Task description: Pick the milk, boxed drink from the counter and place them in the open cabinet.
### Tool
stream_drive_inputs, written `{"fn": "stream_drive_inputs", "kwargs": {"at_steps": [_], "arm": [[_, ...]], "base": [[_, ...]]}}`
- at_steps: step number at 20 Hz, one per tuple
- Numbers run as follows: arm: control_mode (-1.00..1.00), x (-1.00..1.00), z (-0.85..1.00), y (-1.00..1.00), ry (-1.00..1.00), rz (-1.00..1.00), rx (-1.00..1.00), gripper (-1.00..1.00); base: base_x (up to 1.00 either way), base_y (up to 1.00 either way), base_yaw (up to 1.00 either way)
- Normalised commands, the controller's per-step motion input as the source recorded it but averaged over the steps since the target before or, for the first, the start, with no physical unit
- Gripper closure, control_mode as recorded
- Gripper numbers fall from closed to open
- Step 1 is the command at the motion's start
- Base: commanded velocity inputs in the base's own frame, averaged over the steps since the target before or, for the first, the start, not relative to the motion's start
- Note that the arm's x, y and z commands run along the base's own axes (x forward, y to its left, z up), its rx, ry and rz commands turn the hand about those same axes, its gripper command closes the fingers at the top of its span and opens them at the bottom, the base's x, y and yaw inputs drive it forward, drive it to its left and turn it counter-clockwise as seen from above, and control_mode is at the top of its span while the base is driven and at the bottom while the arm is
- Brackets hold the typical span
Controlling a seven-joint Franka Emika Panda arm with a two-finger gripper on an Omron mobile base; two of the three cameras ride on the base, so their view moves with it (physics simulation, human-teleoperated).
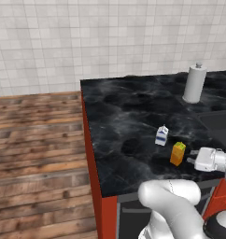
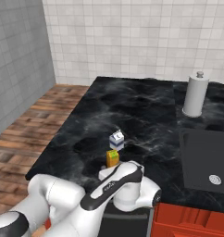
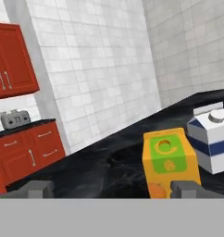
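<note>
In the left base view, the milk (image 1: 161,136) and the boxed drink (image 1: 178,153) stand upright near the table (image 1: 119,116) front edge, lower right, within reach; the gripper (image 1: 192,157) waits just right of the drink.

In the right base view, both cartons sit centre frame, milk behind drink.

In the hand view, the fingers (image 3: 40,187) stand wide apart, holding nothing, the drink lower right, off-centre.
</note>
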Motion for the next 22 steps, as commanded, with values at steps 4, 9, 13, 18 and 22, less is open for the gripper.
{"fn": "stream_drive_inputs", "kwargs": {"at_steps": [4, 9, 13, 18, 22], "arm": [[-1.00, 0.10, 0.00, 0.19, 0.04, -0.14, 0.01, -1.00], [-1.00, 0.04, 0.00, 0.03, 0.01, -0.17, 0.00, -1.00], [-1.00, 0.00, 0.00, 0.00, 0.00, -0.17, 0.00, -1.00], [-1.00, 0.00, 0.00, 0.00, 0.00, -0.09, 0.00, -1.00], [-1.00, 0.00, 0.00, 0.00, 0.00, 0.00, 0.00, -1.00]], "base": [[0.00, 0.00, 0.00], [0.00, 0.00, 0.00], [0.00, 0.00, 0.00], [0.00, 0.00, 0.00], [0.00, 0.00, 0.00]]}}
